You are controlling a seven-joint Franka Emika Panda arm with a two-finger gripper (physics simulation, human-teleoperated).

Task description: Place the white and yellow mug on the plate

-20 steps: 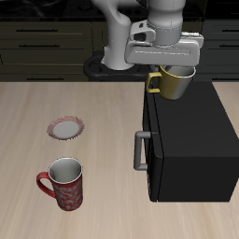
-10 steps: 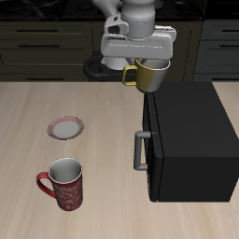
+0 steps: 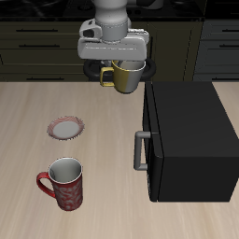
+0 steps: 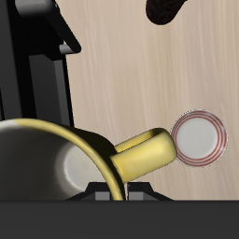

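Nearest the table's front edge stands a red patterned mug [image 3: 63,182], upright, white inside, not part of the job. Farther back from it, and clear of it, lies the plate [image 3: 66,126]: small, round, pale centre, reddish rim, nothing on it. Beside the plate, well apart, sits a black box-like appliance [image 3: 187,140] with a grey handle on its near side.

Farther back again, above the table and level with the appliance's far corner, the gripper [image 3: 121,63] carries the white and yellow mug [image 3: 124,77] in the air. Mug looks upright, mustard outside, pale inside, loop handle pointing toward the plate's side. In the wrist view the mug's rim [image 4: 56,140] fills the foreground with the handle jutting out; plate [image 4: 202,138] shows beyond it. Fingers appear clamped on the mug's rim, though contact itself is mostly hidden.

Progress, my judgement: pick-up and lift done; mug not yet over the plate. Left: carry across, lower, release.
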